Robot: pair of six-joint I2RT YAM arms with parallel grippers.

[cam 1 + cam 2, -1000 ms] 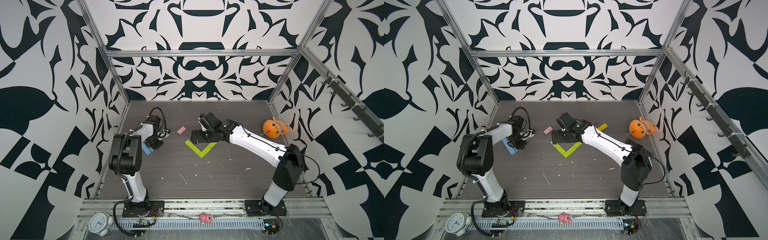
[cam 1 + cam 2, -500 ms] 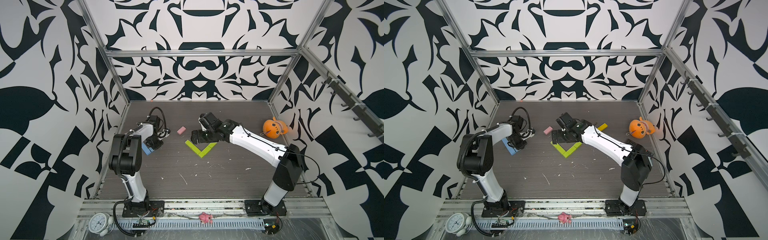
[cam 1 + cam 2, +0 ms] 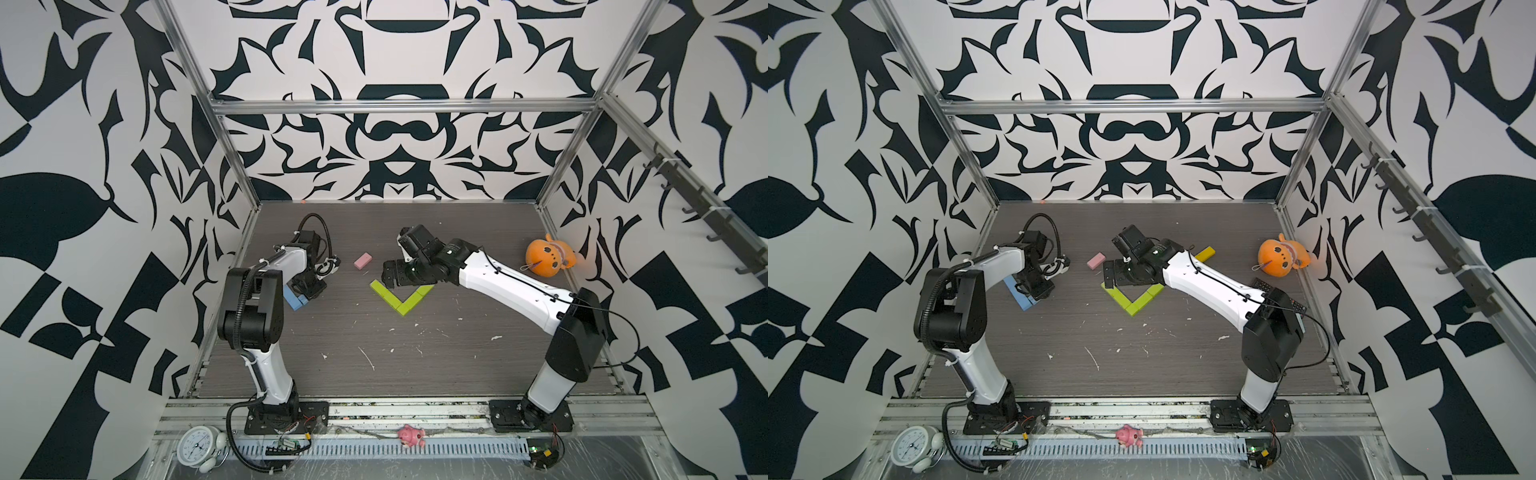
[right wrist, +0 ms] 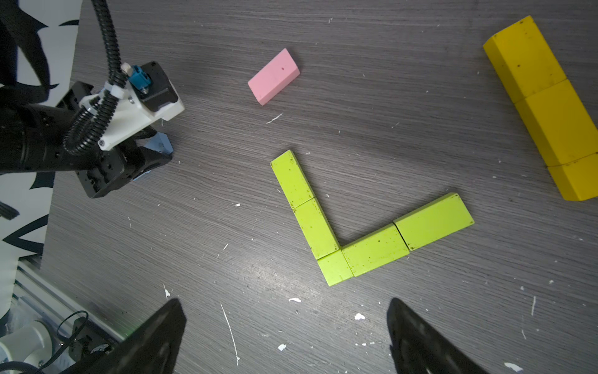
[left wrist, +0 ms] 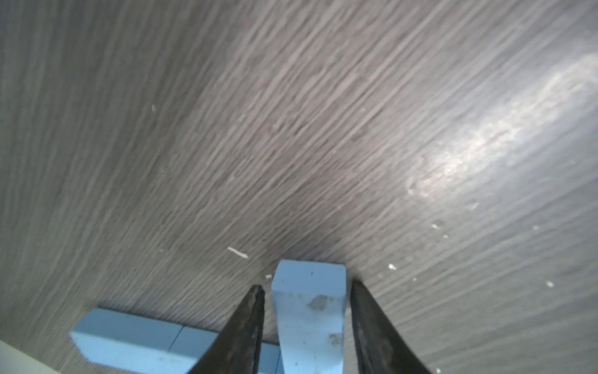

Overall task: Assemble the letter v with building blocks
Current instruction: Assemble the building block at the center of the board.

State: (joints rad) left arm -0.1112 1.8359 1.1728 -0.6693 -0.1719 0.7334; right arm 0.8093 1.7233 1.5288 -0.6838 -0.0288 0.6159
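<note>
On the grey table [image 3: 415, 353], top views: lime green blocks [image 3: 399, 299] laid as a V mid-table, w/ broad bare floor btwn it and the front rail. Pink block [image 3: 362, 260] lies loose near the V's left tip, not touching. Light blue blocks [image 3: 295, 303] sit near the left wall edge, under the left gripper [image 3: 305, 291]. Right gripper [image 3: 405, 276] hangs over the V's open top. Yellow blocks [image 3: 1206, 253] lie beyond the right arm; orange plush [image 3: 544, 259] close to the right wall. Left wrist: fingers [image 5: 249, 323] stand narrowly apart either side of 1 blue block [image 5: 309, 311], slim gap each side, no pinch; at least 2 more blue [image 5: 129, 333] lie end to end behind. Right wrist: jaws wide, nothing btwn. Qty: lime green 5 (2 + 2 + short corner pc), all touching; yellow 3 in a row, apart from the V; pink 1.
</note>
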